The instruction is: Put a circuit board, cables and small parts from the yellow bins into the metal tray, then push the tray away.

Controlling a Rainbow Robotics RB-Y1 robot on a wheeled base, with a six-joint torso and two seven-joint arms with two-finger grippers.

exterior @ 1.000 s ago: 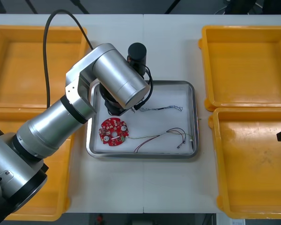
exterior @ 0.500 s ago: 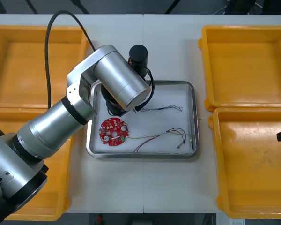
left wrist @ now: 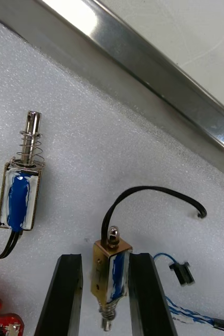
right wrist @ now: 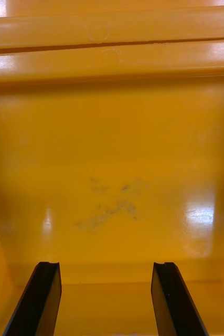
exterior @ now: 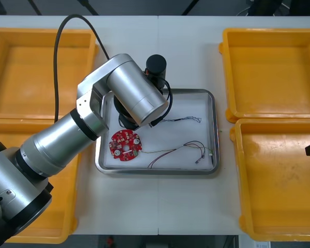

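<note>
Metal tray (exterior: 213, 129), white-lined, middle of tabletop (exterior: 160, 206): holds round red circuit board (exterior: 125, 145), twisted blue and white cable (exterior: 183, 120), red and yellow cable (exterior: 181, 150), and one small metal part (left wrist: 21, 191) lying loose

Left hand (left wrist: 105, 262): low over the tray's far left corner, fingers open around a second small metal part (left wrist: 112, 275), just released

Right hand (right wrist: 106, 270): fingers apart, idle over the near right yellow bin (right wrist: 112, 157)

Status, as judged: loading nearly complete; remaining step is to push the tray away

Light table (exterior: 160, 206) (a seam down its middle)
</note>
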